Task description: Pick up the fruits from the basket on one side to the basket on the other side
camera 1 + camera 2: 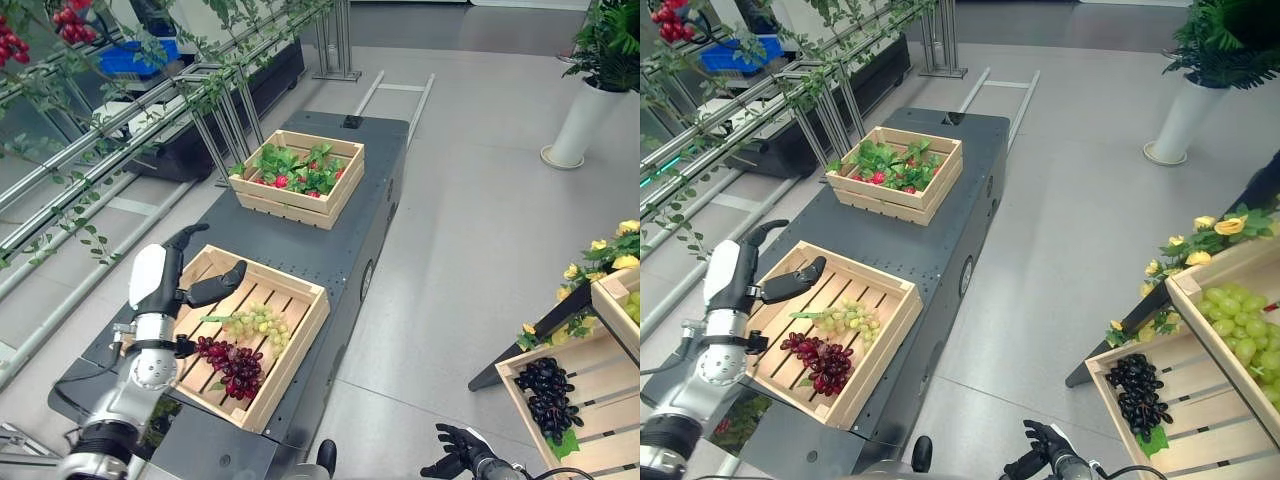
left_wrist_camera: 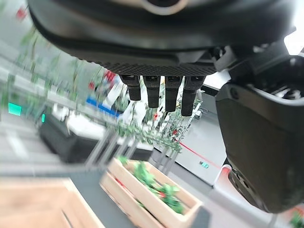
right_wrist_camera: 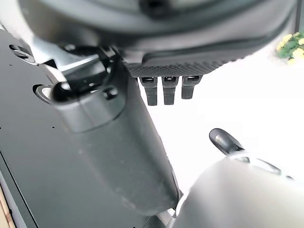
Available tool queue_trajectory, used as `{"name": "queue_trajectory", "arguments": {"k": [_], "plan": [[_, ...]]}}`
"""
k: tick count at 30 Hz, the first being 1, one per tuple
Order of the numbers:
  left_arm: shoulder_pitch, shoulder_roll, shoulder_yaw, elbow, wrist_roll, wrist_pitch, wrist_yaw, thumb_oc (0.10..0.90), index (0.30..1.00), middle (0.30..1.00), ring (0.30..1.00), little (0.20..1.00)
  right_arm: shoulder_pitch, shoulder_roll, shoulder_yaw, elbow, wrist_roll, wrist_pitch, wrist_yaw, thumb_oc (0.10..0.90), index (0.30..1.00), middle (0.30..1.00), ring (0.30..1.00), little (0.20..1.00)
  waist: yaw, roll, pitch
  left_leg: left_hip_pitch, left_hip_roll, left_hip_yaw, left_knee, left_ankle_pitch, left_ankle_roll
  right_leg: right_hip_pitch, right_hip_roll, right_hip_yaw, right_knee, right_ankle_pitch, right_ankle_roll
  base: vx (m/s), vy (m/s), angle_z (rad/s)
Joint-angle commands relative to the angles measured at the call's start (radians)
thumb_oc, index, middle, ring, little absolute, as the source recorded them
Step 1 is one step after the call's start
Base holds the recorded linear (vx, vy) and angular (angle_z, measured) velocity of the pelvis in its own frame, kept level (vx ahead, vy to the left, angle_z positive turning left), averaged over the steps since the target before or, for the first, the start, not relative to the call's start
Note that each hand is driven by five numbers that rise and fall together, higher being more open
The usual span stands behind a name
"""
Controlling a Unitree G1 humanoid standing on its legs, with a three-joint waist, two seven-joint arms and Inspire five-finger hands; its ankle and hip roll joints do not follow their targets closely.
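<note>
Low down, right hand point(image 1: 455, 455) half cut off, empty, fingers loosely spread

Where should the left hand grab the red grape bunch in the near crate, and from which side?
Likely from above, closing round the thick middle of the red grape bunch. It lies flat on the slats of the near crate, whose walls block a sideways approach. The left hand hovers open over the crate's left edge. Green grapes lie just beyond.
</note>
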Motion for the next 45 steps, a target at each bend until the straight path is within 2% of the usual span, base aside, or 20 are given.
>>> {"name": "queue_trajectory", "arguments": {"k": [1, 3, 4, 5, 7, 11, 14, 16, 19, 21, 23, 24, 28, 30, 31, 37, 39, 41, 45], "plan": [[-0.222, 0.131, 0.004, 0.056, 0.093, 0.053, 0.115, 0.800, 0.900, 0.900, 0.900, 0.900, -0.070, -0.028, 0.042, -0.064, -0.024, -0.034, -0.005, 0.800, 0.900, 0.900, 0.900, 0.900, 0.008, -0.024, 0.064, 0.002, -0.066, 0.019, 0.061, -0.137, 0.040, -0.113, -0.024, -0.007, 0.224, -0.108, -0.061, -0.10, 0.079, 0.15], [-0.252, 0.154, -0.023, 0.086, 0.105, 0.068, 0.127, 0.800, 0.900, 0.900, 0.900, 0.900, -0.096, -0.040, 0.052, -0.070, -0.008, -0.037, 0.000, 0.800, 0.900, 0.900, 0.900, 0.900, 0.013, -0.023, 0.095, -0.037, -0.068, 0.020, 0.103, -0.140, 0.040, -0.151, -0.033, -0.015, 0.278, -0.124, -0.068, -0.17, 0.091, 0.18], [-0.281, 0.178, -0.042, 0.124, 0.108, 0.075, 0.136, 0.800, 0.900, 0.900, 0.900, 0.900, -0.127, -0.054, 0.055, -0.071, 0.007, -0.047, 0.009, 0.800, 0.900, 0.900, 0.900, 0.900, 0.020, -0.020, 0.140, -0.082, -0.072, 0.027, 0.168, -0.149, 0.040, -0.193, -0.044, -0.024, 0.347, -0.142, -0.074, -0.17, 0.087, 0.14], [-0.285, 0.180, -0.044, 0.129, 0.108, 0.074, 0.137, 0.800, 0.900, 0.900, 0.900, 0.900, -0.130, -0.054, 0.055, -0.070, 0.007, -0.047, 0.010, 0.800, 0.900, 0.900, 0.900, 0.900, 0.020, -0.021, 0.143, -0.088, -0.073, 0.028, 0.176, -0.151, 0.040, -0.198, -0.047, -0.025, 0.355, -0.145, -0.074, -0.16, 0.085, 0.11], [-0.307, 0.200, -0.068, 0.181, 0.157, 0.110, 0.140, 0.800, 0.900, 0.900, 0.900, 0.900, -0.165, -0.068, 0.060, -0.067, 0.006, -0.047, 0.024, 0.800, 0.900, 0.900, 0.900, 0.900, 0.026, -0.017, 0.200, -0.150, -0.077, 0.043, 0.270, -0.168, 0.036, -0.231, -0.060, -0.029, 0.431, -0.172, -0.083, -0.11, 0.092, 0.14], [-0.313, 0.231, -0.104, 0.227, 0.233, 0.153, 0.167, 0.800, 0.900, 0.900, 0.900, 0.900, -0.204, -0.088, 0.068, -0.066, 0.019, -0.060, 0.034, 0.800, 0.900, 0.900, 0.900, 0.900, 0.031, -0.015, 0.253, -0.231, -0.077, 0.058, 0.383, -0.193, 0.036, -0.271, -0.074, -0.030, 0.518, -0.205, -0.101, -0.07, 0.114, 0.10], [-0.330, 0.251, -0.131, 0.272, 0.232, 0.186, 0.200, 0.800, 0.900, 0.900, 0.900, 0.900, -0.237, -0.105, 0.066, -0.059, 0.025, -0.068, 0.044, 0.800, 0.900, 0.900, 0.900, 0.900, 0.032, -0.016, 0.289, -0.298, -0.075, 0.078, 0.473, -0.222, 0.048, -0.319, -0.088, -0.028, 0.605, -0.233, -0.115, -0.09, 0.133, 0.06], [-0.348, 0.250, -0.146, 0.313, 0.273, 0.194, 0.240, 0.800, 0.900, 0.900, 0.900, 0.900, -0.258, -0.115, 0.070, -0.054, 0.013, -0.057, 0.045, 0.800, 0.900, 0.900, 0.900, 0.900, 0.035, -0.018, 0.312, -0.345, -0.075, 0.096, 0.539, -0.245, 0.057, -0.356, -0.101, -0.030, 0.682, -0.260, -0.125, -0.08, 0.113, -0.01], [-0.379, 0.253, -0.188, 0.328, 0.323, 0.202, 0.245, 0.800, 0.900, 0.900, 0.900, 0.900, -0.282, -0.129, 0.078, -0.048, 0.012, -0.051, 0.052, 0.800, 0.900, 0.900, 0.900, 0.900, 0.034, -0.020, 0.338, -0.408, -0.071, 0.115, 0.617, -0.268, 0.064, -0.397, -0.108, -0.027, 0.752, -0.284, -0.139, -0.06, 0.082, 0.04], [-0.399, 0.262, -0.216, 0.314, 0.358, 0.232, 0.230, 0.800, 0.900, 0.900, 0.900, 0.900, -0.303, -0.139, 0.085, -0.050, 0.004, -0.032, 0.087, 0.800, 0.900, 0.900, 0.900, 0.900, 0.032, -0.021, 0.357, -0.451, -0.069, 0.128, 0.666, -0.279, 0.072, -0.451, -0.117, -0.016, 0.819, -0.300, -0.145, -0.09, 0.097, 0.03], [-0.415, 0.274, -0.234, 0.306, 0.370, 0.237, 0.228, 0.800, 0.900, 0.900, 0.900, 0.900, -0.317, -0.145, 0.096, -0.048, 0.004, -0.020, 0.112, 0.800, 0.900, 0.900, 0.900, 0.900, 0.032, -0.023, 0.366, -0.475, -0.067, 0.136, 0.692, -0.286, 0.076, -0.483, -0.125, -0.015, 0.857, -0.311, -0.147, -0.04, 0.079, -0.03], [-0.438, 0.290, -0.261, 0.296, 0.391, 0.241, 0.220, 0.800, 0.900, 0.900, 0.900, 0.900, -0.326, -0.148, 0.108, -0.048, -0.003, -0.014, 0.117, 0.800, 0.900, 0.900, 0.900, 0.900, 0.034, -0.027, 0.367, -0.492, -0.069, 0.140, 0.729, -0.314, 0.074, -0.500, -0.133, -0.011, 0.889, -0.330, -0.139, 0.02, 0.073, 0.01], [-0.494, 0.335, -0.335, 0.276, 0.480, 0.255, 0.151, 0.800, 0.900, 0.900, 0.900, 0.900, -0.349, -0.163, 0.115, -0.051, 0.004, 0.001, 0.118, 0.800, 0.900, 0.900, 0.900, 0.900, 0.035, -0.032, 0.367, -0.547, -0.059, 0.141, 0.795, -0.340, 0.078, -0.550, -0.143, -0.012, 0.943, -0.347, -0.141, -0.02, 0.082, 0.09], [-0.507, 0.355, -0.359, 0.259, 0.512, 0.247, 0.159, 0.800, 0.900, 0.900, 0.900, 0.900, -0.366, -0.167, 0.114, -0.042, -0.014, 0.004, 0.127, 0.800, 0.900, 0.900, 0.900, 0.900, 0.035, -0.033, 0.367, -0.580, -0.055, 0.143, 0.807, -0.327, 0.084, -0.584, -0.144, -0.016, 0.956, -0.337, -0.149, -0.04, 0.082, -0.01], [-0.514, 0.365, -0.371, 0.242, 0.520, 0.250, 0.159, 0.800, 0.900, 0.900, 0.900, 0.900, -0.365, -0.167, 0.118, -0.037, -0.022, 0.002, 0.134, 0.800, 0.900, 0.900, 0.900, 0.900, 0.037, -0.037, 0.367, -0.569, -0.057, 0.140, 0.810, -0.345, 0.081, -0.578, -0.143, -0.006, 0.961, -0.347, -0.137, 0.04, 0.056, -0.05], [-0.631, 0.413, -0.442, 0.201, 0.558, 0.241, 0.148, 0.800, 0.900, 0.900, 0.900, 0.900, -0.369, -0.169, 0.137, -0.042, -0.034, -0.016, 0.146, 0.800, 0.900, 0.900, 0.900, 0.900, 0.039, -0.055, 0.367, -0.608, -0.051, 0.133, 0.840, -0.354, 0.083, -0.617, -0.147, -0.011, 0.984, -0.342, -0.127, 0.00, 0.002, 0.03], [-0.683, 0.425, -0.479, 0.199, 0.623, 0.211, 0.110, 0.800, 0.900, 0.900, 0.900, 0.900, -0.376, -0.163, 0.134, -0.051, -0.022, -0.009, 0.140, 0.800, 0.900, 0.900, 0.900, 0.900, 0.042, -0.062, 0.367, -0.629, -0.049, 0.131, 0.841, -0.343, 0.087, -0.643, -0.150, -0.021, 0.989, -0.329, -0.130, -0.03, -0.004, 0.07], [-0.695, 0.429, -0.506, 0.189, 0.686, 0.215, 0.079, 0.800, 0.900, 0.900, 0.900, 0.900, -0.386, -0.159, 0.133, -0.055, -0.020, -0.009, 0.144, 0.800, 0.900, 0.900, 0.900, 0.900, 0.041, -0.067, 0.367, -0.636, -0.048, 0.129, 0.842, -0.343, 0.086, -0.653, -0.148, -0.019, 0.986, -0.323, -0.125, 0.01, 0.011, 0.10], [-0.724, 0.441, -0.544, 0.184, 0.725, 0.228, -0.014, 0.800, 0.900, 0.900, 0.900, 0.900, -0.398, -0.157, 0.137, -0.059, -0.011, -0.007, 0.150, 0.800, 0.900, 0.900, 0.900, 0.900, 0.040, -0.074, 0.367, -0.641, -0.043, 0.130, 0.834, -0.342, 0.087, -0.664, -0.144, -0.016, 0.977, -0.314, -0.119, 0.00, 0.006, 0.01]]}}
